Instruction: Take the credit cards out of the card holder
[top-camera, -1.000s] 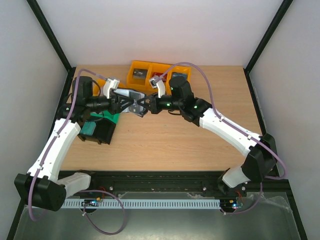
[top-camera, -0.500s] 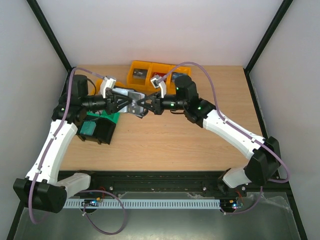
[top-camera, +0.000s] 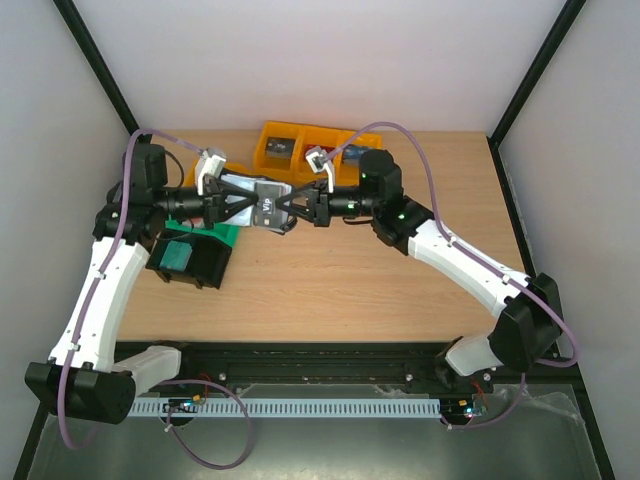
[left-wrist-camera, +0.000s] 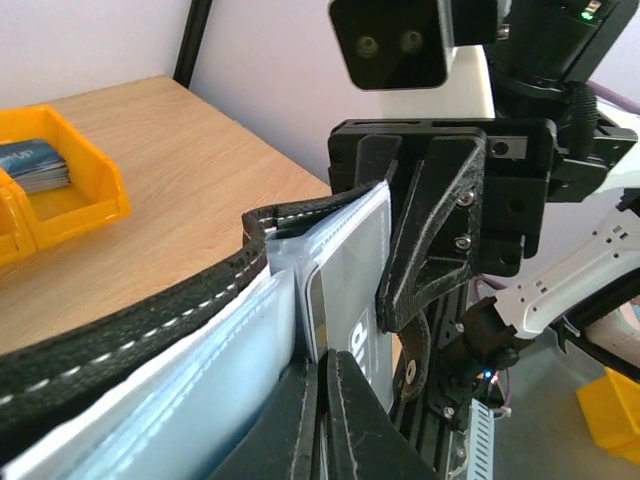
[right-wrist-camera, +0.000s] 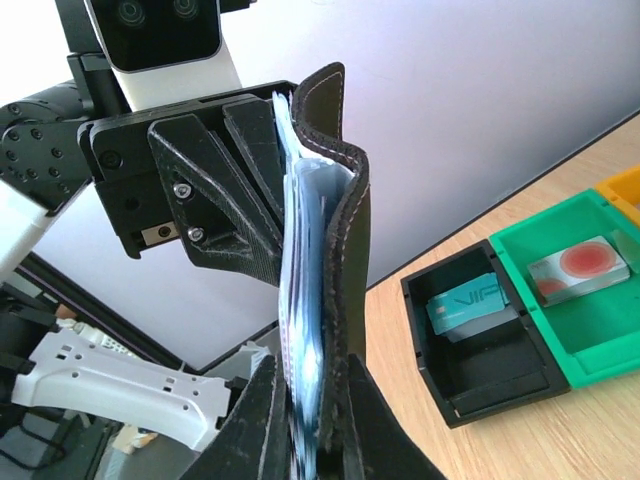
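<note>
Top external: the card holder (top-camera: 268, 207) hangs above the surface (top-camera: 330, 290) between both arms. Left wrist: the left fingers (left-wrist-camera: 285, 430) are pressed together at its clear pockets; what they pinch is unclear. Right wrist: the right fingers (right-wrist-camera: 375, 430) clamp its black cover.

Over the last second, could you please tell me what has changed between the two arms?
The left tool closed on the card holder's inner pockets; what exactly it pinches is unclear. Its arm's elbow drew back toward the far left. The right tool stayed clamped on the holder, held above the table; the yellow bins did not move.
</note>
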